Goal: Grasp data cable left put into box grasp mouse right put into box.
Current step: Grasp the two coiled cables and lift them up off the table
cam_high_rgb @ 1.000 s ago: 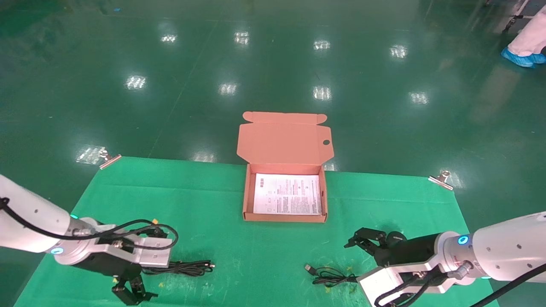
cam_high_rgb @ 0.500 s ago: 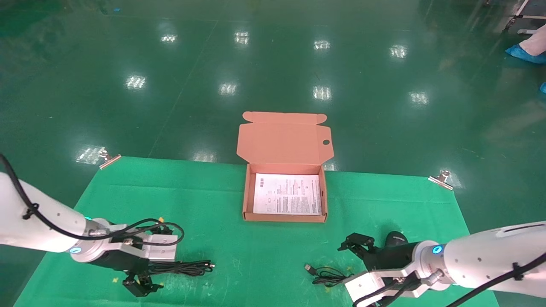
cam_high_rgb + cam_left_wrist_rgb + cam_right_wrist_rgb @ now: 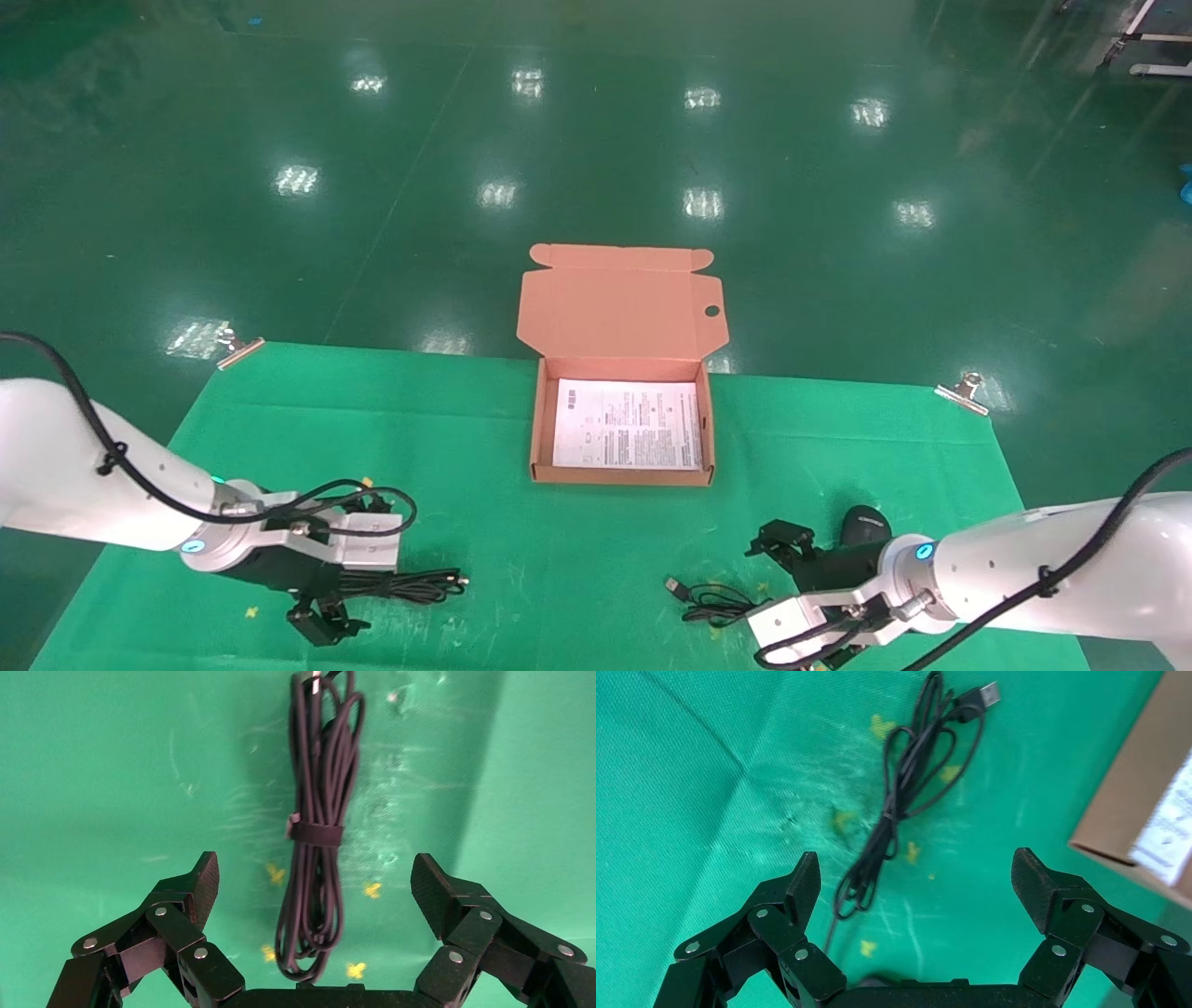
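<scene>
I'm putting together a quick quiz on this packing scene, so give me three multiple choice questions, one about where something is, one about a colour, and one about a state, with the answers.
1. Where does the data cable lie?
A. inside the box
B. on the green mat beside the left gripper
C. on the floor

2. What colour is the box?
A. orange-brown
B. white
C. blue

3. How is the left gripper?
A. shut on the cable
B. open, fingers either side of the cable
C. out of view

Answers:
1 B: the bundle rests on the mat by the left gripper.
2 A: its cardboard walls and raised lid are orange-brown.
3 B: the left wrist view shows the fingers spread, not touching the cable.
</scene>
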You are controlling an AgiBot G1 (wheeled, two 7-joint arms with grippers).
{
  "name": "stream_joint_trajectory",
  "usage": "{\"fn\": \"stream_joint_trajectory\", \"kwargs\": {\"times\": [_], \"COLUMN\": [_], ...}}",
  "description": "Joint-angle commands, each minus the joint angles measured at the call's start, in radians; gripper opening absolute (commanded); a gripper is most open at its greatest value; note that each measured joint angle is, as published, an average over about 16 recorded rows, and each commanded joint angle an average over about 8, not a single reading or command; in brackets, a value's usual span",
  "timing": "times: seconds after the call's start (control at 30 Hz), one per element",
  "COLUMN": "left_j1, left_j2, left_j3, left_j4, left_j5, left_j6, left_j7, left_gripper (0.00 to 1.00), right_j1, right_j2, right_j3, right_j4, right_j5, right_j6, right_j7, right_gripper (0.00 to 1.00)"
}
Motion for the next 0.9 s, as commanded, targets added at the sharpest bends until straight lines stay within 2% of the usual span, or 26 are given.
{"fn": "stream_joint_trajectory", "kwargs": {"times": [0.03, 0.2, 0.23, 0.27, 0.47, 0.5, 0.53, 0.9], "left_j1": [0.0, -0.003, -0.003, -0.004, -0.007, -0.007, -0.007, -0.008], "left_j2": [0.01, 0.03, 0.033, 0.036, 0.05, 0.051, 0.052, 0.052], "left_j3": [0.0, -0.001, -0.001, -0.001, -0.001, -0.001, -0.001, -0.002], "left_j4": [0.026, 0.082, 0.092, 0.101, 0.146, 0.152, 0.156, 0.157], "left_j5": [-0.002, -0.002, -0.001, -0.001, -0.001, -0.001, -0.002, -0.003], "left_j6": [-0.005, -0.031, -0.035, -0.038, -0.047, -0.047, -0.048, -0.047], "left_j7": [0.015, 0.044, 0.049, 0.054, 0.075, 0.077, 0.078, 0.079], "left_gripper": [1.0, 1.0, 0.93, 0.81, 0.06, 0.0, 0.0, 0.0], "right_j1": [0.001, 0.004, 0.004, 0.005, 0.006, 0.007, 0.007, 0.007], "right_j2": [-0.013, -0.041, -0.046, -0.05, -0.067, -0.068, -0.069, -0.069], "right_j3": [-0.003, -0.007, -0.007, -0.006, 0.001, 0.002, 0.003, 0.005], "right_j4": [-0.034, -0.102, -0.114, -0.125, -0.171, -0.177, -0.181, -0.181], "right_j5": [-0.004, -0.013, -0.014, -0.014, -0.009, -0.008, -0.007, -0.005], "right_j6": [0.007, 0.033, 0.038, 0.043, 0.066, 0.069, 0.072, 0.073], "right_j7": [-0.007, -0.022, -0.023, -0.024, -0.017, -0.016, -0.015, -0.015], "right_gripper": [1.0, 1.0, 1.0, 0.93, 0.18, 0.06, 0.0, 0.0]}}
